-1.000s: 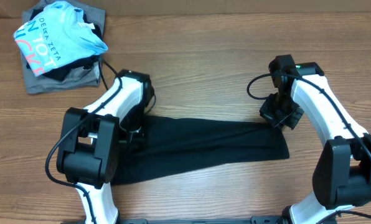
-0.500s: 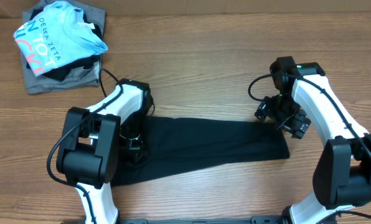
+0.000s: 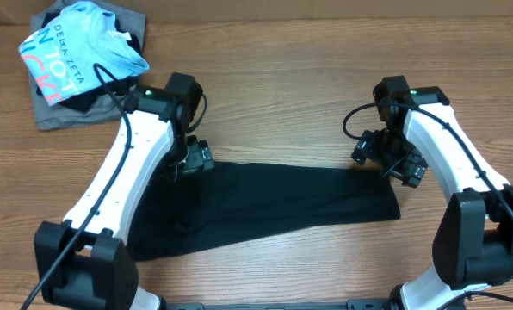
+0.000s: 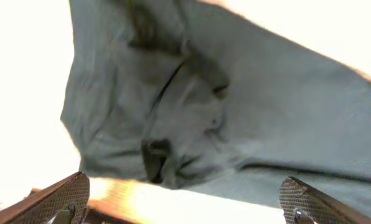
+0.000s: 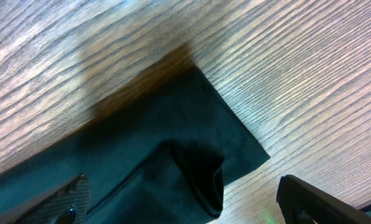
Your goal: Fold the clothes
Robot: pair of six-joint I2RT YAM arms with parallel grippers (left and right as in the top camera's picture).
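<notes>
Black T-shirt: a plain black short-sleeved T-shirt of soft thin fabric [image 3: 274, 202] lies flat on the brown wood-grain table [image 3: 282, 86], folded lengthwise into a long band, its left end broader than its right
Left claw: the left arm's black two-finger gripper [image 3: 190, 160] hangs over the far left corner of the black T-shirt, fingers spread wide apart, gripping nothing
Left wrist view: rumpled cloth with a dark crease and small puckers lies under the camera; the textured fingertips [image 4: 67, 193] stand at the two bottom corners of the view
Left arm: white and black, it crosses over the T-shirt's left end from the near side
Right claw: the right arm's black two-finger gripper [image 3: 387, 159] hangs over the far right corner of the black T-shirt, fingers apart, holding nothing
Right wrist view: the T-shirt's right end makes a sharp corner on the wood, and a folded upper layer with a rounded lip lies on top of it
Light blue shirt: a crumpled light blue shirt printed DELTA ZETA [image 3: 76, 52], well apart from the black T-shirt, far beyond its left end
Grey garment: a flat grey garment [image 3: 58, 112] under the light blue shirt, equally far from the black T-shirt
</notes>
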